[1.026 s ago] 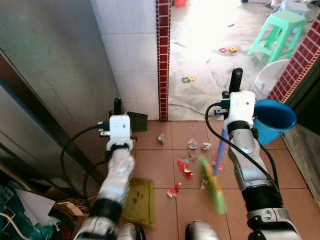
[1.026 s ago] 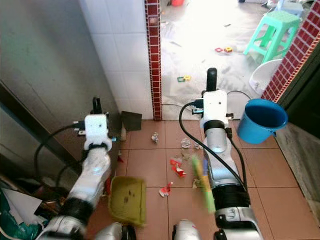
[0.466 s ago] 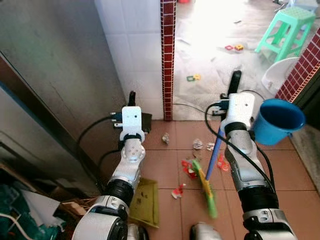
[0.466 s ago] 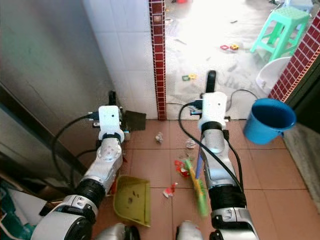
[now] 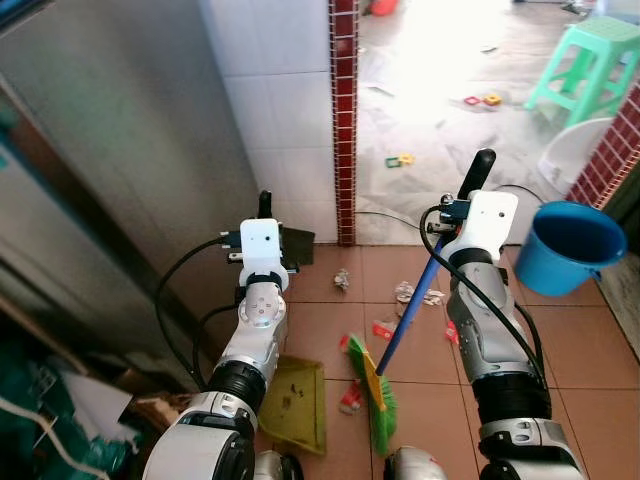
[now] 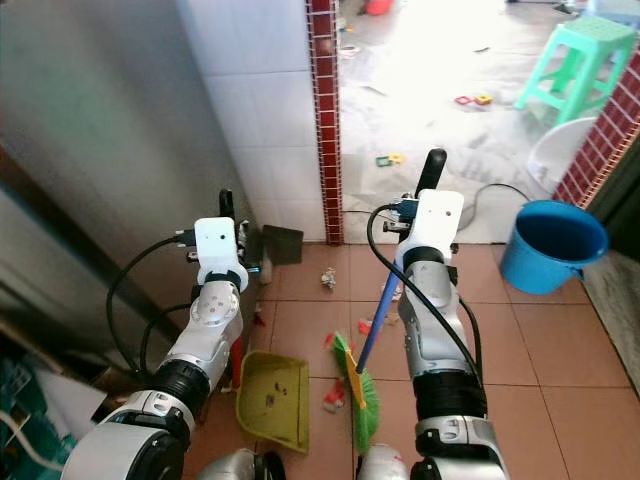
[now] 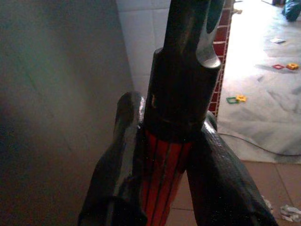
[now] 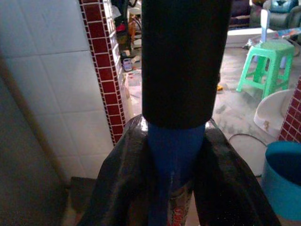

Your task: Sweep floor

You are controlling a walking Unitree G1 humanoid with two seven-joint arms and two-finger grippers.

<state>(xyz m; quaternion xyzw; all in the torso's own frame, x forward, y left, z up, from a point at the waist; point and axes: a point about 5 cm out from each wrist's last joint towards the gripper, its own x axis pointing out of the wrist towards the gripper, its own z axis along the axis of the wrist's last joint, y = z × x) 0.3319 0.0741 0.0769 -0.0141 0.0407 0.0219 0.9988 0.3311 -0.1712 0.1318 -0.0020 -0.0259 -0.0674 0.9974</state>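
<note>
Right pincer (image 8: pixel 176 188): fingers (image 8: pixel 123 174) pinching the blue handle of a broom (image 5: pixel 400 325) just below its black end grip; the handle slants down to a green brush head (image 5: pixel 377 395) resting on the terracotta tile floor (image 5: pixel 580 350). Left pincer (image 7: pixel 162 174): fingers (image 7: pixel 123 155) pinching a red-and-black handle; below that arm an olive-green dustpan (image 5: pixel 297 403) lies on the tiles, just beside the brush head. Litter: red scraps (image 5: pixel 352 397) touching the brush head, a red scrap (image 5: pixel 383 329) beside the handle, crumpled pale paper bits (image 5: pixel 342 279) nearer the wall. Blue bucket (image 5: pixel 570 247) stands to the right of the right arm. Green stool (image 5: pixel 590 55) well beyond, on the bright concrete. Red-brick strip (image 5: pixel 345 120) runs up the white tiled wall.
</note>
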